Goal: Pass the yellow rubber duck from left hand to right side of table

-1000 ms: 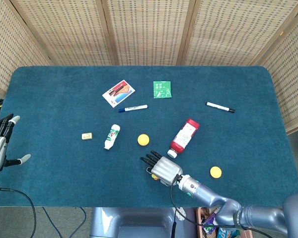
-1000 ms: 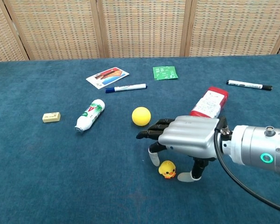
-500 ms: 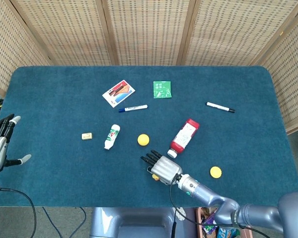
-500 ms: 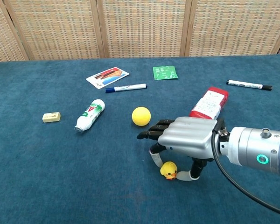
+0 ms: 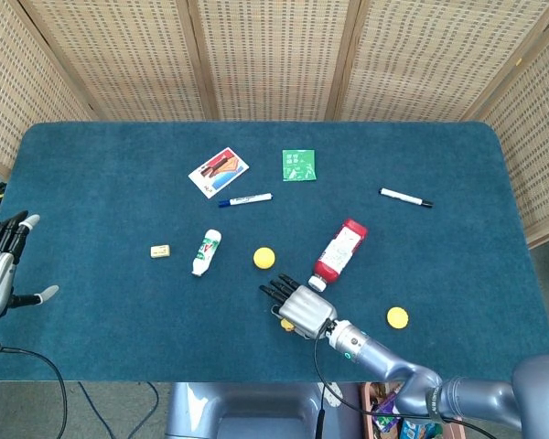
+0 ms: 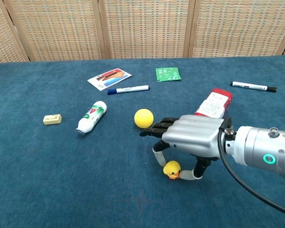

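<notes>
Yellow against the blue cloth, the rubber duck (image 6: 171,169) sits low near the front edge of the table (image 5: 457,174), and we see our right hand (image 6: 187,138) arched over it, palm down. The thumb and a finger close in on either side of the duck, seemingly touching it, while the others stretch forward toward the yellow ball (image 6: 143,118). We judge this a pinch being set, chosen because the duck is small and soft. Whether it is lifted off the cloth we cannot tell.

Our left hand (image 5: 2,265) hangs off the far left edge, fingers spread and holding nothing, well clear of the work.

To the right lie the red bottle (image 5: 339,251) and a yellow disc (image 5: 397,317); open cloth beyond them looks like a sensible place to set the duck.
</notes>
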Available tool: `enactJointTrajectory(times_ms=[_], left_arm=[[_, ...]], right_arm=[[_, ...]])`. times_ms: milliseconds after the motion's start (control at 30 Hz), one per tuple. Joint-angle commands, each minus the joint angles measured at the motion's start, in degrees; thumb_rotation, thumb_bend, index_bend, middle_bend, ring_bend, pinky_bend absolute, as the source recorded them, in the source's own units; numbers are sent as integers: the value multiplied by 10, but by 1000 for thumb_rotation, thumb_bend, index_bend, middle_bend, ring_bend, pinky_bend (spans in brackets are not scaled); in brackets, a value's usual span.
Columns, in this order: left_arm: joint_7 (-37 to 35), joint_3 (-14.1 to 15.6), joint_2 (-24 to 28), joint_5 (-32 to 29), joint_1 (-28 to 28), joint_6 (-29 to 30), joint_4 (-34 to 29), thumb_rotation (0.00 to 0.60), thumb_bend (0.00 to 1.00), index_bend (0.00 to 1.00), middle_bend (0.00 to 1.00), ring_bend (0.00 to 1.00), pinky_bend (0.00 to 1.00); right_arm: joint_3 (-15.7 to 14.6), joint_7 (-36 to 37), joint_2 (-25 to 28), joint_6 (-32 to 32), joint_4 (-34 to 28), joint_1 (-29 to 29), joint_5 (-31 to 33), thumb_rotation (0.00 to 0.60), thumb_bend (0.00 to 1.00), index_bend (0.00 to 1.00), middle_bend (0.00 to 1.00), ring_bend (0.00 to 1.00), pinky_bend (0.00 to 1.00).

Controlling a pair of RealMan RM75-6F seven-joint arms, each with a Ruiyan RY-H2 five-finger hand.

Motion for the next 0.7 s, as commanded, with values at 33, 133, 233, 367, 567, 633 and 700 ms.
enactJointTrajectory(times_ms=[33,133,233,367,567,633,700], left_arm=[[2,0,-1,-1,-1,-4,1,600,0,0,0,0,0],[4,0,-2,-2,-2,-8,0,600,0,0,0,0,0],[6,1,-3,1,-2,-10,0,600,0,0,0,0,0],[9,3,-4,8,-2,-11,-1,600,0,0,0,0,0],[12,4,-3,14,-1,-10,-4,600,0,0,0,0,0],[13,4,-3,16,-1,-9,-6,600,0,0,0,0,0],[15,4,-4,18,0,-9,-7,600,0,0,0,0,0]], right_arm=[[7,7,28,30,-29,-7,-11,600,336,503,0,0,0],[13,13,73,63,-72,-18,-18,600,338,503,0,0,0],[16,17,126,95,-105,-36,-20,600,347,503,0,0,0],[4,34,199,132,-132,-68,-24,600,348,503,0,0,0],[-48,79,248,161,-100,-120,-46,600,349,503,0,0,0],[-57,91,244,165,-82,-131,-47,600,349,503,0,0,0],[-67,109,233,165,-56,-142,-45,600,349,503,0,0,0]])
